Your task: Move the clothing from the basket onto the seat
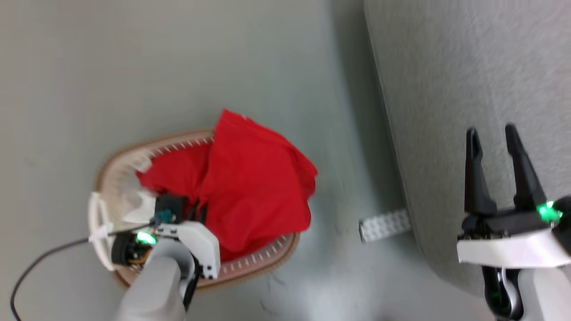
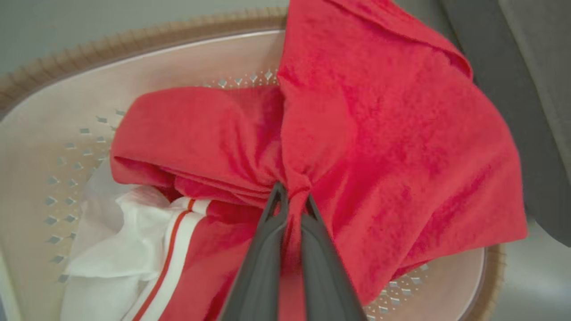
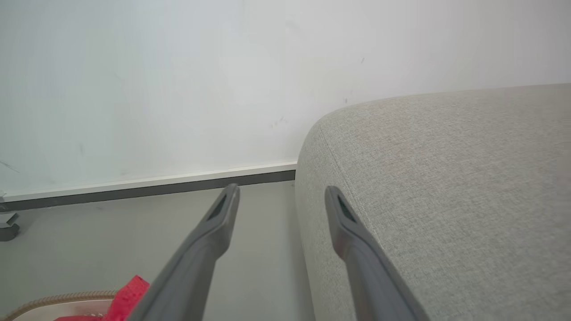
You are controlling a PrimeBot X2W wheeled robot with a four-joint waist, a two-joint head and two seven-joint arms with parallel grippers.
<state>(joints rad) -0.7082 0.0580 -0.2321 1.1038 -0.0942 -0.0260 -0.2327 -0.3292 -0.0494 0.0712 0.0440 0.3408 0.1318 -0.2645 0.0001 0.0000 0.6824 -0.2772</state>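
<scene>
The red clothing [image 1: 254, 187] lies heaped in the oval basket [image 1: 111, 165] on the floor and drapes over its right rim. My left gripper [image 2: 292, 200] reaches down into the basket, shut on a bunched fold of the clothing [image 2: 392, 147]; white lining with thin stripes shows at the lower left of that view. From the head view its fingers [image 1: 196, 209] are mostly buried in the fabric. The grey seat [image 1: 468, 89] fills the right side. My right gripper [image 1: 493, 133] hovers open over the seat's edge [image 3: 446, 178], holding nothing.
A small white perforated block [image 1: 384, 225] lies on the floor at the seat's base. A black cable [image 1: 40, 263] trails from the left arm across the floor. A white wall with a dark skirting [image 3: 147, 189] stands beyond the floor.
</scene>
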